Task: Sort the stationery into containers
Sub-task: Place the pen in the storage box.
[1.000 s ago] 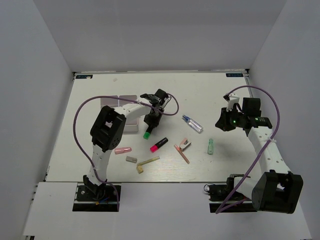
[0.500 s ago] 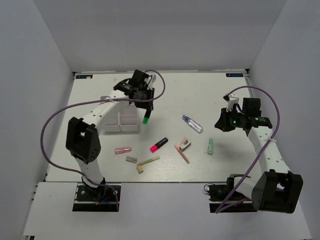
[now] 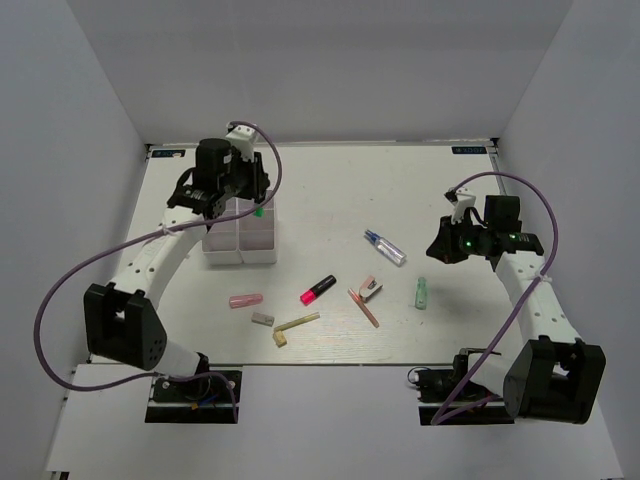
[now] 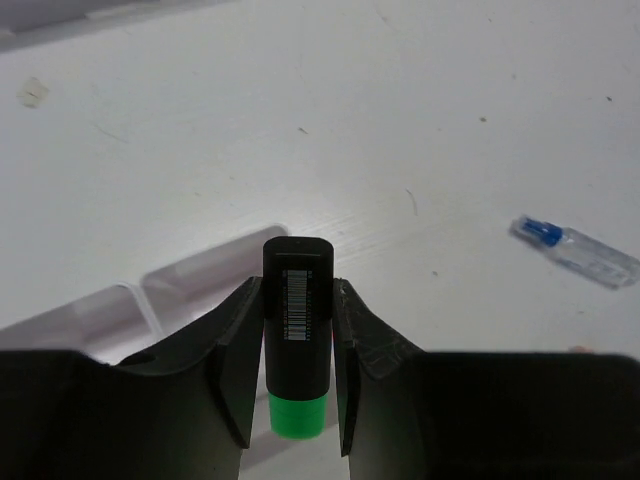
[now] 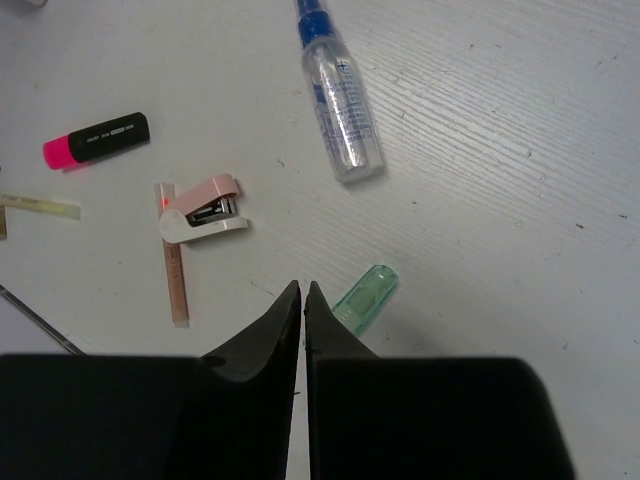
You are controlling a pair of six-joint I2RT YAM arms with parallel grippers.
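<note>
Where the left hand (image 4: 297, 300) grips, green highlighter (image 4: 296, 415) is partly hidden.

High rear overhead view of whole table (image 3: 430, 190); close downward wrist views; blue-capped tube (image 3: 384, 247) in all three.

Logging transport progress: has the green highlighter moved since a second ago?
Yes. The green highlighter, clamped in the left gripper, went from off the organizer box's near right corner to farther and leftward, now over the box.

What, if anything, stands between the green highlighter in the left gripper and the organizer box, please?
Nothing visible does. The left gripper holds the green highlighter above the organizer box, whose open compartments lie uncovered below.
</note>
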